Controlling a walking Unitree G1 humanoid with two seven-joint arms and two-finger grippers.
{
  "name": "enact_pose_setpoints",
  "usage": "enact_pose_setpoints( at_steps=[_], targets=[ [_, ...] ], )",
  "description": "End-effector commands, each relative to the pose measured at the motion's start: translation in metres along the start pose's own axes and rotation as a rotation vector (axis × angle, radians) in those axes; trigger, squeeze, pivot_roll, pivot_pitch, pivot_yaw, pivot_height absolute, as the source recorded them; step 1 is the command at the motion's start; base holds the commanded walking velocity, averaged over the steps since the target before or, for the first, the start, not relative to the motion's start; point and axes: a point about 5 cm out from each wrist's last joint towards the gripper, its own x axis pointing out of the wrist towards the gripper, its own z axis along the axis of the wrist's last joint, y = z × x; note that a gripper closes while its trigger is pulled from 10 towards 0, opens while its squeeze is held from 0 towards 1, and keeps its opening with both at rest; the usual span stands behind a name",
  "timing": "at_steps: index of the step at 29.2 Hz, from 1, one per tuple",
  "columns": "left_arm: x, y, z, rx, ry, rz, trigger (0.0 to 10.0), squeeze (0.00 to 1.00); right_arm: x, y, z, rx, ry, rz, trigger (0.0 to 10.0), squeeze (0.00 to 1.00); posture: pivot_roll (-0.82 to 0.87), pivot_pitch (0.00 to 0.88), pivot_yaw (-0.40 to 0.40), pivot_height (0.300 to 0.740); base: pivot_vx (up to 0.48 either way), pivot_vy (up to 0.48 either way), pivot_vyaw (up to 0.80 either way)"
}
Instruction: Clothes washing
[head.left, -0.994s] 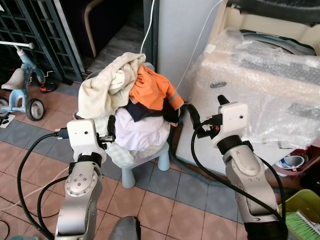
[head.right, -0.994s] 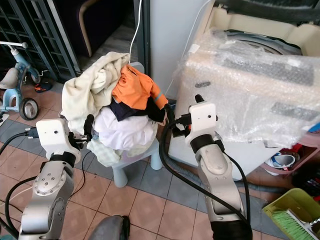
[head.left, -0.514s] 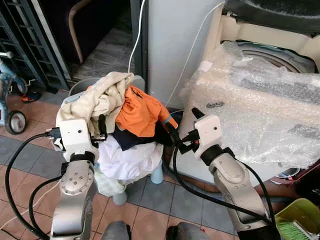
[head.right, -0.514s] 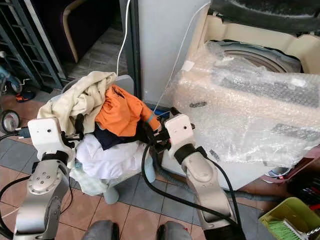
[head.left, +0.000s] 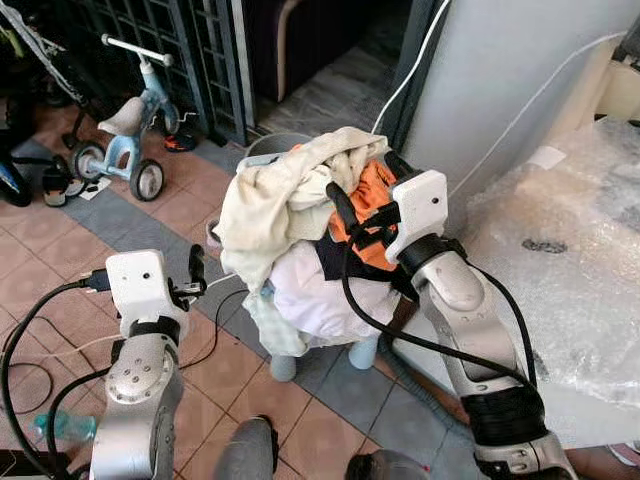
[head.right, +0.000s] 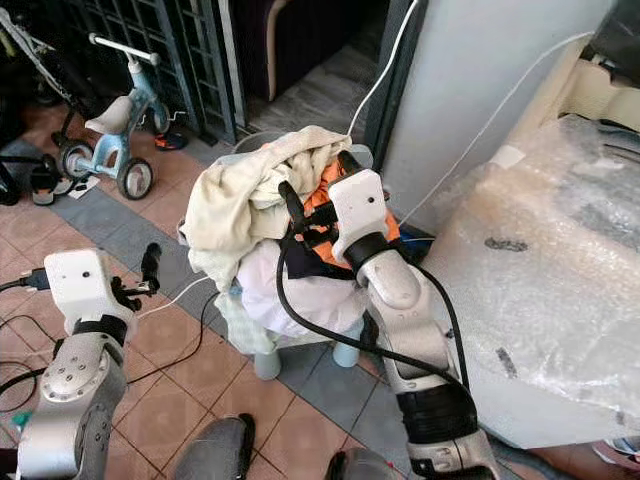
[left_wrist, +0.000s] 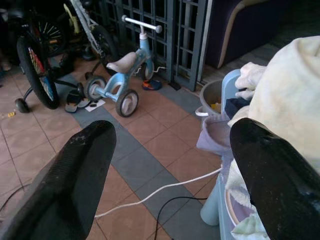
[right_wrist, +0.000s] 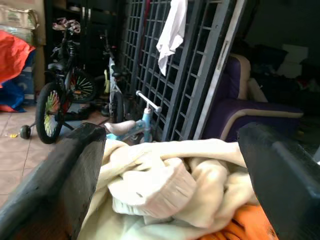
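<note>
- On top of a small pale blue stool (head.left: 283, 365) lies the pile of clothes (head.left: 300, 240), beside the grey wall of the washing machine (head.right: 560, 300), which is wrapped in bubble plastic.
- A cream towel (head.left: 275, 195) covers the top and the left side of the pile; an orange garment (head.left: 372, 205) lies under it on the right, with a dark cloth and a white cloth (head.left: 310, 295) below.
- At the top of the pile, the right gripper (head.right: 320, 185) has its two black fingers spread wide, one on each side of the cream towel and the orange garment; the right wrist view shows the towel between the fingers, not clamped.
- Left of the pile and lower, the left gripper (head.left: 195, 265) is apart from the clothes; its fingers (left_wrist: 70, 185) are wide open and hold nothing.
- Behind the stool stands a grey bucket (head.left: 268, 150).
- Farther left, on the tiled floor (head.left: 60, 260), a light blue tricycle (head.left: 125, 125) stands before a dark metal gate (head.left: 200, 50).
- White and black cables run over the tiles near the stool.
</note>
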Motion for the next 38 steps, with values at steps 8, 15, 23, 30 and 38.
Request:
enact_pose_setpoints(
  at_steps=[8,15,23,30,38],
  targets=[
    [0.0,-0.001,0.003,0.013,0.001,0.013,10.0,0.0,0.034,0.017,-0.016,-0.106,0.095,0.053,10.0,0.0,0.17,0.124,-0.056,0.74,0.0,0.0,0.53],
    [-0.001,-0.001,0.003,0.023,0.004,0.012,10.0,0.0,0.044,0.007,-0.039,-0.222,0.262,-0.05,9.6,0.0,0.17,0.125,-0.064,0.74,0.0,0.0,0.0],
    [0.0,-0.003,0.001,0.031,0.007,0.021,10.0,0.0,0.029,-0.016,-0.068,-0.253,0.445,-0.135,0.0,0.0,0.15,0.134,-0.065,0.74,0.0,0.0,0.0],
    [0.004,-0.008,0.0,0.032,0.013,0.012,10.0,0.0,0.02,-0.014,-0.079,-0.189,0.467,-0.122,0.0,0.0,0.14,0.132,-0.065,0.74,0.0,0.0,0.0],
    [0.005,-0.008,0.0,0.026,0.016,0.019,10.0,0.0,0.03,0.006,-0.067,-0.069,0.373,-0.044,0.0,0.0,0.14,0.13,-0.071,0.74,0.0,0.0,0.0]
  ],
)
